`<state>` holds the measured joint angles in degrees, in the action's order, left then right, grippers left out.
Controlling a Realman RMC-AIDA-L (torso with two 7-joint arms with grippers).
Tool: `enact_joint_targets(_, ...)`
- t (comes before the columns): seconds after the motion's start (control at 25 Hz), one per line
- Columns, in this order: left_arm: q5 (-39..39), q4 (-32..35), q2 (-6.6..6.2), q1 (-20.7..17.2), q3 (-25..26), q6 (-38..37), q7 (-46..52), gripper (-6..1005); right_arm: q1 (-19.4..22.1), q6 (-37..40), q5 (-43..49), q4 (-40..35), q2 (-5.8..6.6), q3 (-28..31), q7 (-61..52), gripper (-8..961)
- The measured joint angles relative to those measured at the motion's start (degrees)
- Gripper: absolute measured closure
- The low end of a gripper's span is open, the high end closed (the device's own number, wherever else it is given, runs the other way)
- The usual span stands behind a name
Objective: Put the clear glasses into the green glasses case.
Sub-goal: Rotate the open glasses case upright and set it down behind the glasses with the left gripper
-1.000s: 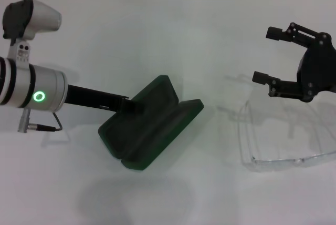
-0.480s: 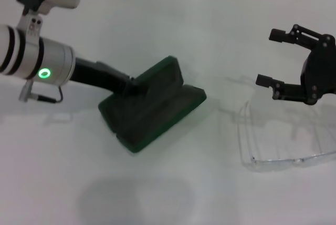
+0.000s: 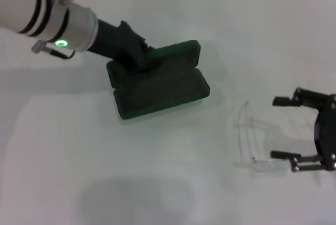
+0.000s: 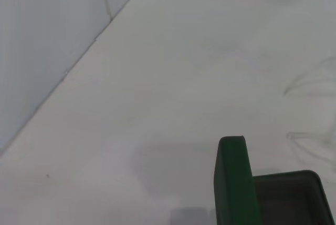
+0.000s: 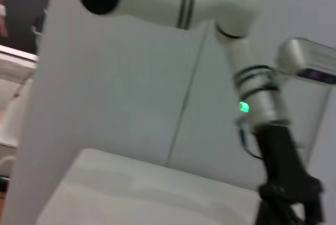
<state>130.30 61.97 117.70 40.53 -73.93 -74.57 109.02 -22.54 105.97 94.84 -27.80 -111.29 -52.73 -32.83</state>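
Right hand (image 3: 283, 132) is moving wide open well above the clear glasses (image 3: 252, 141) on the tabletop (image 3: 157, 172), gripping nothing so far; left hand (image 3: 137, 57) is at the open green glasses case (image 3: 163, 85), grip unclear; looks like grabbing's next.

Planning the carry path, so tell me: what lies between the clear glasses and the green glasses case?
Nothing: in the head view, only bare white table separates the green glasses case from the clear glasses.
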Motion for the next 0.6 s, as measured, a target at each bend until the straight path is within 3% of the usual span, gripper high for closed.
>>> enact_joint_targets(0.24,1.75,-2.96,1.47,3.91,-0.07,2.03,-6.77,793,2.76,1.38,0.28,-0.33,-0.63,0.52,1.86,161)
enact_joint_targets(0.6,-0.71,-7.04,2.02,6.57,-3.27,2.81,-16.72,793,3.89,0.84,0.03,0.34,-1.24,0.62,3.3,163)
